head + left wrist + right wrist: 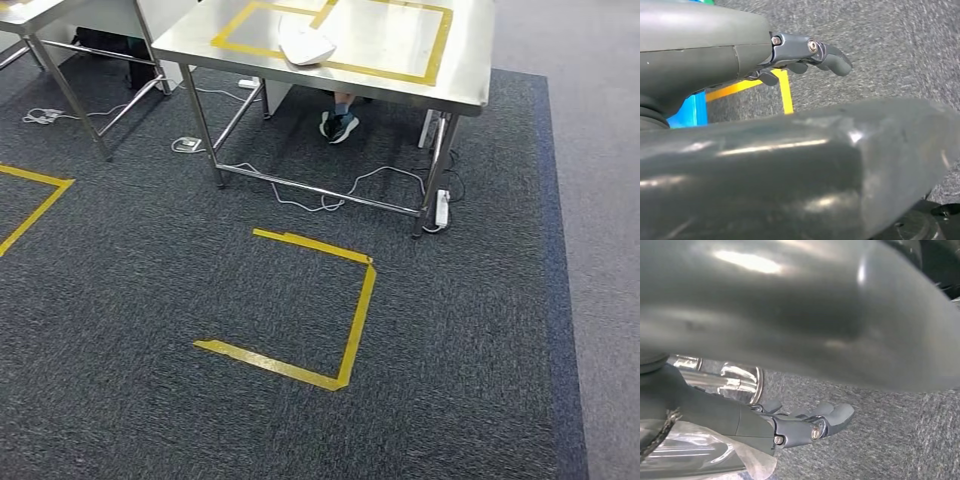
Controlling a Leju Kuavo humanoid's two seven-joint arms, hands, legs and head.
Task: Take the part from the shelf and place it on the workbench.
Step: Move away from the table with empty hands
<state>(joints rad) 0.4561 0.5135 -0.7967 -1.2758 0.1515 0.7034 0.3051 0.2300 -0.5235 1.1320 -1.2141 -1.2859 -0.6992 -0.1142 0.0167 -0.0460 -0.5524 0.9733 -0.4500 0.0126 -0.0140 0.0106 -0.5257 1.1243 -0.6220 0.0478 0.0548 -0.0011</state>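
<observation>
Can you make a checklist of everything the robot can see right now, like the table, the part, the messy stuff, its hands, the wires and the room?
Surface: steel workbench with a yellow tape rectangle on top.
Job's things: a white part lies on the workbench, over the tape's near edge.
Clutter: nothing seen on the workbench besides the part.
Hands: left hand holds nothing, fingers loosely out over the carpet. Right hand holds nothing, fingers out; something clear and crinkly sits beside its wrist.
Cables: white cables and a power strip lie under the workbench.
Surroundings: dark carpet, yellow floor tape, a second table, a person's shoes.
</observation>
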